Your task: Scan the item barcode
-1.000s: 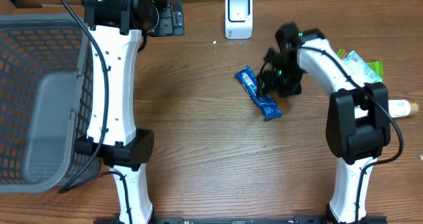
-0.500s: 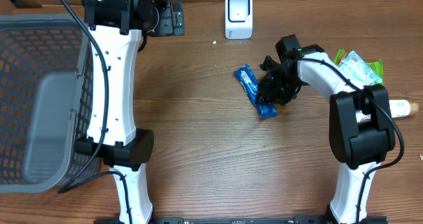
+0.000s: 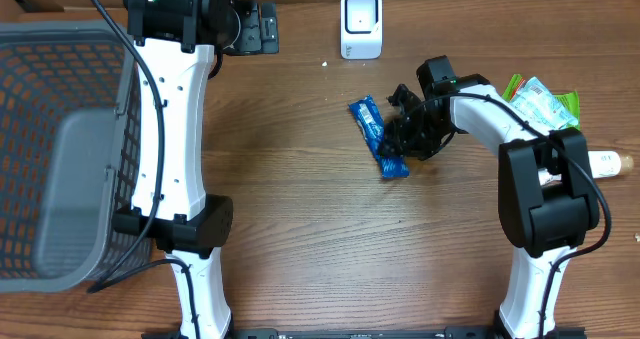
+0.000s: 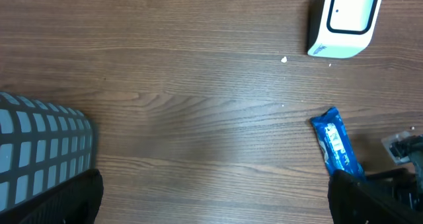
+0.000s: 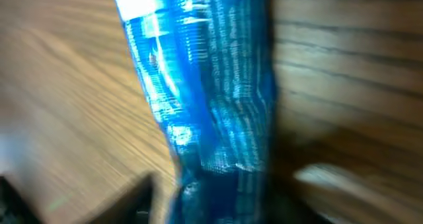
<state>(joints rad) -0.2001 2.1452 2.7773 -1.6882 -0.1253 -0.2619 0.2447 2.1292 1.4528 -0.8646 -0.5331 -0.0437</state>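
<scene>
Blue packet (image 3: 374, 131), right claw (image 3: 399, 145) at its edge

packet (image 3: 378, 139): white patch with dark print on the blue wrap, too small to read
packet, right wrist view: rows of pale fine print, blurred, nothing legible
scanner (image 3: 361, 24), beyond the packet: no mark that can be read
green packs (image 3: 540, 97), right of the packet: print unreadable
</scene>
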